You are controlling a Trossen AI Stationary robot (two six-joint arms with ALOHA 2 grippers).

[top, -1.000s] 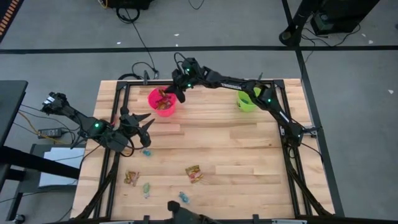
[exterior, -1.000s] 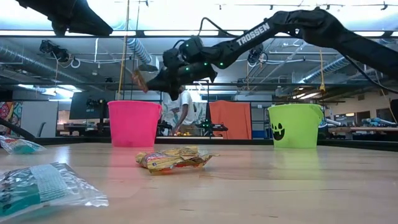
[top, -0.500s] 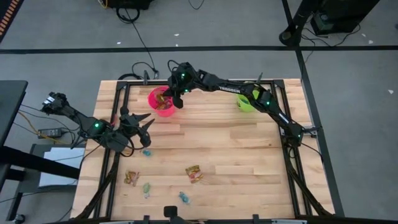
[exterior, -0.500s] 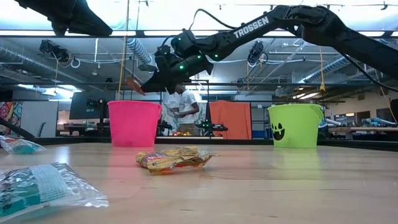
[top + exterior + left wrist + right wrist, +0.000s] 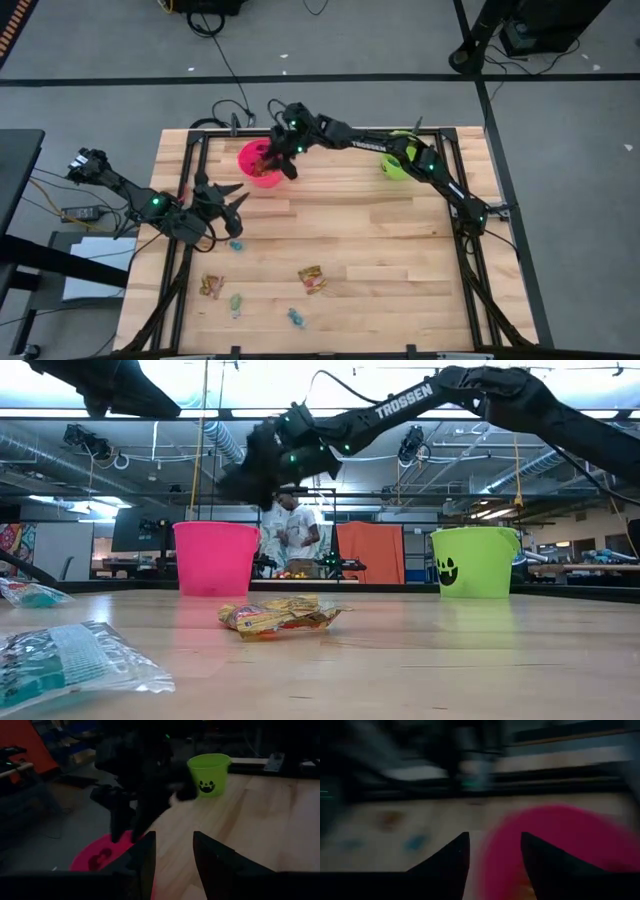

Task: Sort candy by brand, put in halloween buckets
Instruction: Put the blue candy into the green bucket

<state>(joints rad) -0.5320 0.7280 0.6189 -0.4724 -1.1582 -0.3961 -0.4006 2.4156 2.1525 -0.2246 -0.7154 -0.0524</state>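
Observation:
The pink bucket (image 5: pixel 260 163) stands at the far left of the table and the lime green bucket (image 5: pixel 398 161) at the far right. My right gripper (image 5: pixel 283 162) hangs over the pink bucket's right rim, open and empty; its wrist view (image 5: pixel 494 851) looks down at the pink bucket (image 5: pixel 560 845). My left gripper (image 5: pixel 234 200) is open and empty, just near-left of the pink bucket. Orange-yellow packets (image 5: pixel 313 279) (image 5: pixel 211 286) and teal pieces (image 5: pixel 237 244) (image 5: pixel 236 300) (image 5: pixel 295 318) lie on the near part of the table. Orange candy shows inside the pink bucket.
My right arm reaches from the table's right edge across the green bucket (image 5: pixel 475 561) to the pink one (image 5: pixel 215 558). The black frame rails (image 5: pixel 200 160) run along the table's sides. In the low view, a person stands in the room beyond the table.
My right gripper has moved a little toward the table's left, over the pink bucket's rim. The orange packet that showed at its fingertips in the low view is gone from them. My left arm has kept still.

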